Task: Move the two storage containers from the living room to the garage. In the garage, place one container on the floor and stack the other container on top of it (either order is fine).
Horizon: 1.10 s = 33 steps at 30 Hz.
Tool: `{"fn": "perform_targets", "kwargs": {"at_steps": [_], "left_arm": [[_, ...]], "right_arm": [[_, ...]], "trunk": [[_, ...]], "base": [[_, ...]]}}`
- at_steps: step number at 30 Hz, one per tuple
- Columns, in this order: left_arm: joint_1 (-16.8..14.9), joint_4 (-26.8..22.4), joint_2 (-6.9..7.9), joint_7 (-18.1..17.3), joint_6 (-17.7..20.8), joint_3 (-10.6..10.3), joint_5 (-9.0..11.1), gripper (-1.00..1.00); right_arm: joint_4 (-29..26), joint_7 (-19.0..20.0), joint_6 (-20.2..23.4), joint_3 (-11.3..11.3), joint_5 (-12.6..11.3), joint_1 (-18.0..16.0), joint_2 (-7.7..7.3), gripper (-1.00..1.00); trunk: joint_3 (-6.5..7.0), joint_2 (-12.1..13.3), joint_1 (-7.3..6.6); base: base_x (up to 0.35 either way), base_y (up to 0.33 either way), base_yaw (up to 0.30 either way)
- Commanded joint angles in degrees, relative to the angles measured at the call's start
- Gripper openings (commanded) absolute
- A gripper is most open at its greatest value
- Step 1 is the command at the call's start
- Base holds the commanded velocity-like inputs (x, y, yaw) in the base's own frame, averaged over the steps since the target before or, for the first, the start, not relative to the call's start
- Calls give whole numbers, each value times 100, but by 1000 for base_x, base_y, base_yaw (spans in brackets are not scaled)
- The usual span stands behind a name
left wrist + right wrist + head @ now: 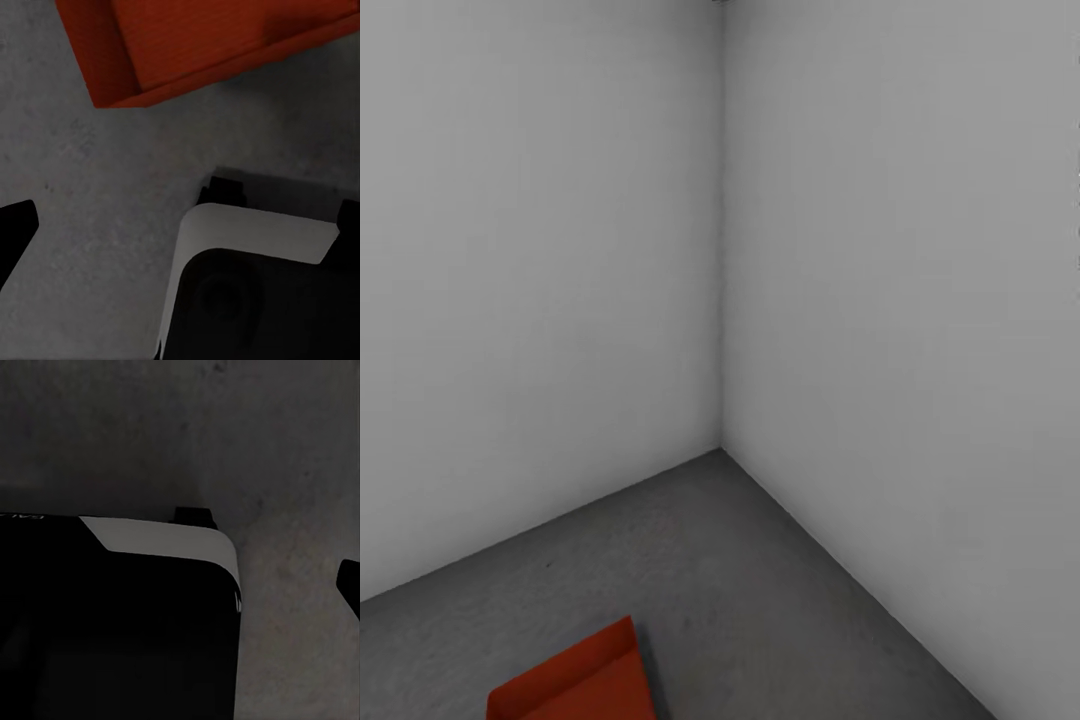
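One orange-red storage container (575, 680) sits on the dark grey concrete floor (740, 580) of the garage, cut off by the head view's lower edge. The left wrist view looks down on a corner of this container (187, 52), open side up. A dark fingertip (15, 234) of my left gripper shows at that frame's edge, apart from the container, with bare floor beside it. A dark fingertip (349, 583) of my right gripper shows over bare floor (292, 472). Both grippers look open and hold nothing.
Two plain grey-white walls (540, 280) meet in a corner (721, 440) ahead of me. My own white-and-black base (255, 247) stands on the concrete close to the container and also shows under the right arm (157, 540).
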Motion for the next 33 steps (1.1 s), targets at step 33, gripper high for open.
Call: {"fn": "perform_targets", "kwargs": {"at_steps": [33], "left_arm": [[13, -3, 0, 8, 0, 29, 64, 100]], "right_arm": [[18, -3, -35, 48, -50, -7, -3, 100]], "trunk": [[199, -3, 0]], "base": [[0, 0, -77]]}}
